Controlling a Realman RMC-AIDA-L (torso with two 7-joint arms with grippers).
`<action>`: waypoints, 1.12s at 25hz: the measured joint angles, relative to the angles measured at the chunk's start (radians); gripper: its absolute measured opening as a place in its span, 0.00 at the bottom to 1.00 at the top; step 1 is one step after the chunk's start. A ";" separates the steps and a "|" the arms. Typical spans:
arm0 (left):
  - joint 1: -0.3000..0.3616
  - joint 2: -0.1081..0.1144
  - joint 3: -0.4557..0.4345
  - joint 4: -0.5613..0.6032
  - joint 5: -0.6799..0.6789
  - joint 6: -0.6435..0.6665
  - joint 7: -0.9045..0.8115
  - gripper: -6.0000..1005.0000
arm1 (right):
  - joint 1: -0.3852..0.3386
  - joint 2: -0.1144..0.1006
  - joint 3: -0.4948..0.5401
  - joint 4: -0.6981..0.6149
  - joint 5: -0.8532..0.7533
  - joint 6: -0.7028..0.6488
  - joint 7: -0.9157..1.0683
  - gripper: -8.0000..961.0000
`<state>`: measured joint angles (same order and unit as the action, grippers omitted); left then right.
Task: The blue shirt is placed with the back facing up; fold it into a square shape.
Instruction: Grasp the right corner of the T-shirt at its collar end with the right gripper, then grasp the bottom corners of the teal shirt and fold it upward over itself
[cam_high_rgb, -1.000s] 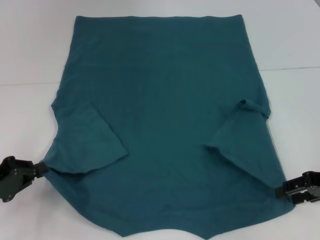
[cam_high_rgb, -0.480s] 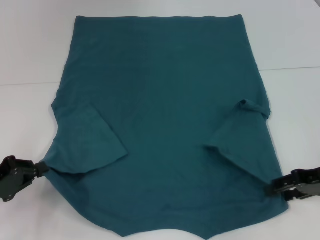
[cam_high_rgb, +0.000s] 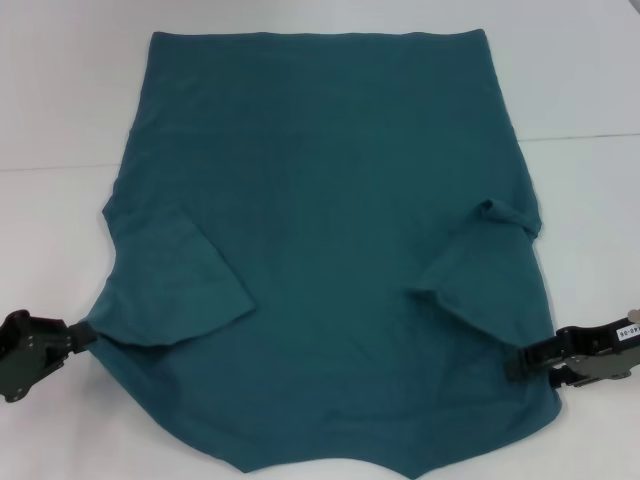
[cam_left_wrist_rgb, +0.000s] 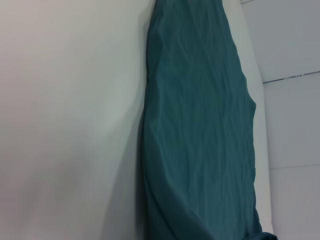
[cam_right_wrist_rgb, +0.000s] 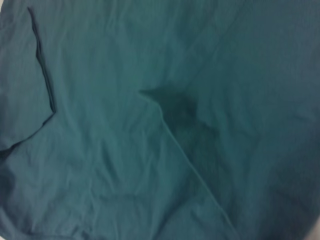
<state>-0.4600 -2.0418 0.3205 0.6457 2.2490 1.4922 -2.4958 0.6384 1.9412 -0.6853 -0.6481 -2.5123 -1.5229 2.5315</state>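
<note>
1. The blue shirt (cam_high_rgb: 330, 250) lies flat over the middle of the white table (cam_high_rgb: 60, 100), both sleeves folded inward.
2. The left gripper (cam_high_rgb: 85, 335) pinches the shirt's left edge near the front-left corner.
3. The right gripper (cam_high_rgb: 520, 362) sits on the shirt's right edge; its grip cannot be told.

The dark teal-blue cotton short-sleeved shirt (cam_high_rgb: 330, 220) lies spread flat on the white counter (cam_high_rgb: 60, 120), both sleeves folded inward; the left hand (cam_high_rgb: 82, 338) sits at its left edge, the right hand (cam_high_rgb: 520, 362) on its right edge.
</note>
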 joint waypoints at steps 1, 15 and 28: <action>0.000 0.000 0.000 0.000 -0.002 0.000 0.000 0.03 | 0.000 0.000 0.000 0.000 0.000 0.000 0.000 0.62; 0.001 0.000 0.000 0.000 -0.005 0.001 0.000 0.03 | 0.004 -0.002 -0.021 -0.010 -0.007 -0.020 0.000 0.27; 0.011 0.010 0.019 0.041 0.008 0.129 0.063 0.03 | 0.000 -0.018 -0.004 -0.072 0.000 -0.117 -0.048 0.05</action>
<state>-0.4487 -2.0315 0.3398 0.6865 2.2566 1.6207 -2.4330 0.6383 1.9228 -0.6892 -0.7206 -2.5124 -1.6402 2.4833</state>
